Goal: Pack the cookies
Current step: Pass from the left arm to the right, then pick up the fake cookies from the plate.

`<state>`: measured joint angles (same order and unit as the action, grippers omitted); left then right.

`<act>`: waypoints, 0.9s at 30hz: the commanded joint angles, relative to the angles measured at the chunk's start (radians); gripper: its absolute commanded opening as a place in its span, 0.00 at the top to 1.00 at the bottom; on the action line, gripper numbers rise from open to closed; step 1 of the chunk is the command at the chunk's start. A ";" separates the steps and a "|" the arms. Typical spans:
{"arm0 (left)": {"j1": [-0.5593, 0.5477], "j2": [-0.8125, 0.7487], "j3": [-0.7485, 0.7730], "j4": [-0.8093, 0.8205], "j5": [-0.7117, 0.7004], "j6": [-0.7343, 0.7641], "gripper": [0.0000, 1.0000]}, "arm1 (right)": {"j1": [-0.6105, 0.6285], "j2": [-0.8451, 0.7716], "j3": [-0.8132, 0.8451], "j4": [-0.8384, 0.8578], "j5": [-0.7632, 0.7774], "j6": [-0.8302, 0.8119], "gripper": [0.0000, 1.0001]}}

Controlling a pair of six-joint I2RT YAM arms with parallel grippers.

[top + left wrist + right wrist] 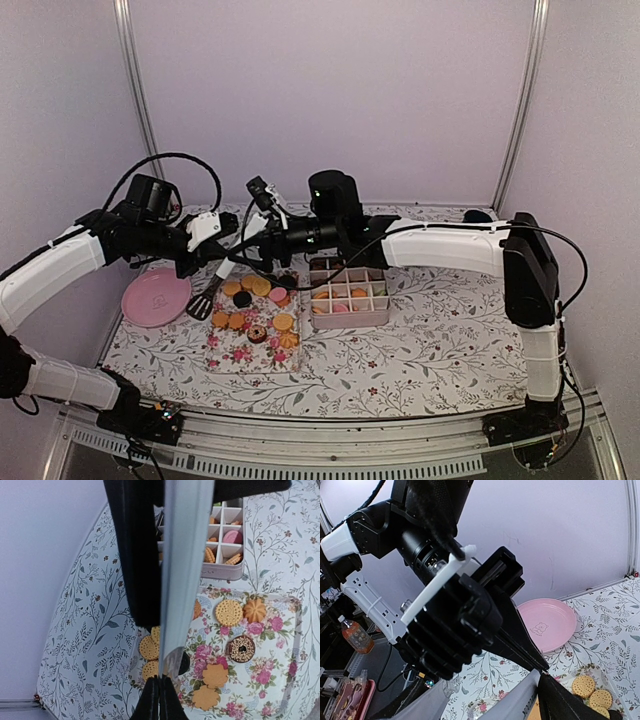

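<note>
The cookies (250, 318) lie on a floral tray (222, 360): tan rounds (229, 612), a chocolate-topped ring (241, 648) and orange flower shapes (215, 675). More cookies fill the divided box (348, 295) to the right of the tray (225, 530). My left gripper (236, 246) (161, 690) is shut on the end of a spatula's grey handle (185, 555). The spatula's black slotted head (203, 303) hangs down beside the tray. My right gripper (258, 240) (470, 705) is open, and the handle (515, 705) lies between its wide-set black fingers (570, 700). The left gripper's tips (535, 665) pinch that handle just ahead.
A pink plate (156, 297) (547, 622) sits left of the tray on the floral tablecloth. Both arms cross above the tray's back edge. Walls close in at the back and on both sides.
</note>
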<state>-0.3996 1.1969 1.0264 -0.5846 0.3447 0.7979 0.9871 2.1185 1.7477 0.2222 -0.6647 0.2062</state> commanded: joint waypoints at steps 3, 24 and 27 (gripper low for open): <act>-0.017 -0.002 0.022 0.026 -0.009 0.009 1.00 | 0.005 0.015 0.033 0.010 -0.052 -0.001 0.28; 0.060 -0.016 0.040 0.013 -0.083 -0.001 0.47 | 0.004 -0.145 -0.153 -0.047 0.357 -0.161 0.45; 0.145 -0.018 0.039 0.012 -0.048 -0.017 0.44 | 0.007 -0.172 -0.197 -0.047 0.467 -0.190 0.47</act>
<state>-0.3496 1.2037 1.0523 -0.5812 0.2718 0.7994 0.9882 2.0438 1.5867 0.1528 -0.3763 0.0769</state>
